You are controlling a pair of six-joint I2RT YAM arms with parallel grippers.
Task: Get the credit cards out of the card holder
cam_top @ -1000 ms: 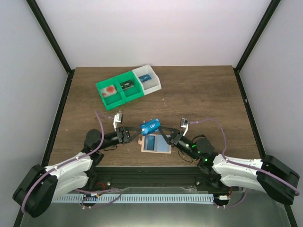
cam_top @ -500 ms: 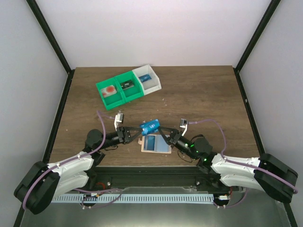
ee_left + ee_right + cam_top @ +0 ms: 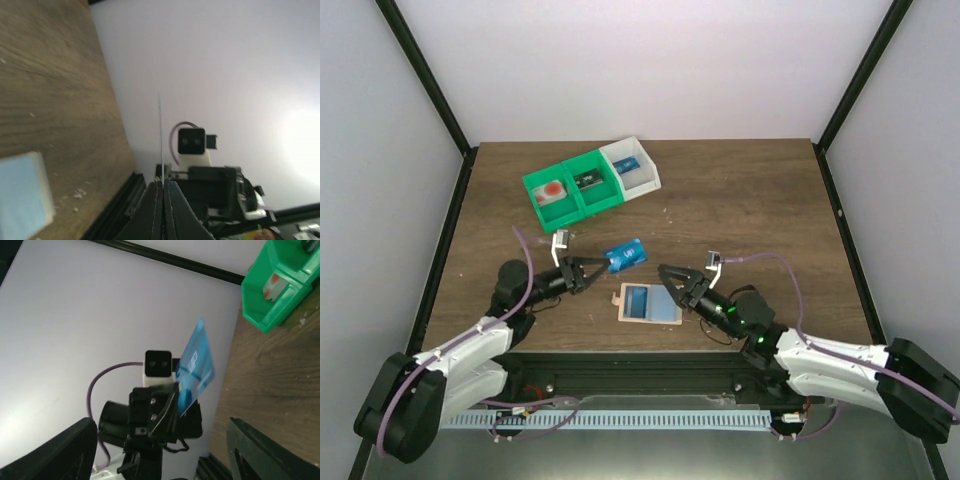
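Green bins (image 3: pixel 570 192) and a white bin (image 3: pixel 631 167) sit toward the far left corner of the desk (image 3: pixel 750 200); they play no part in the task.

Nearer you, left of centre, the left gripper (image 3: pixel 601 264) is clamped on one short edge of a dark blue credit card (image 3: pixel 625 254), which it holds clear of the desk. In the left wrist view the card shows edge-on as a hairline between the closed fingers (image 3: pixel 156 205).

Just right of it, near the front edge, the tan card holder (image 3: pixel 655 320) lies flat, with a light blue credit card (image 3: pixel 648 300) showing on its face. You cannot tell from these views how deep that card sits in the sleeve.

Rightmost, the right gripper (image 3: pixel 670 280) stands with its jaws spread and holding nothing, just beside the holder's far right corner.

Handling, as a judgement: expect the cards to be light, stiff, thin and slick, so pinch an exposed edge across the flat faces. The holder is also likely light and may slide, so pin it down while you draw the card out.
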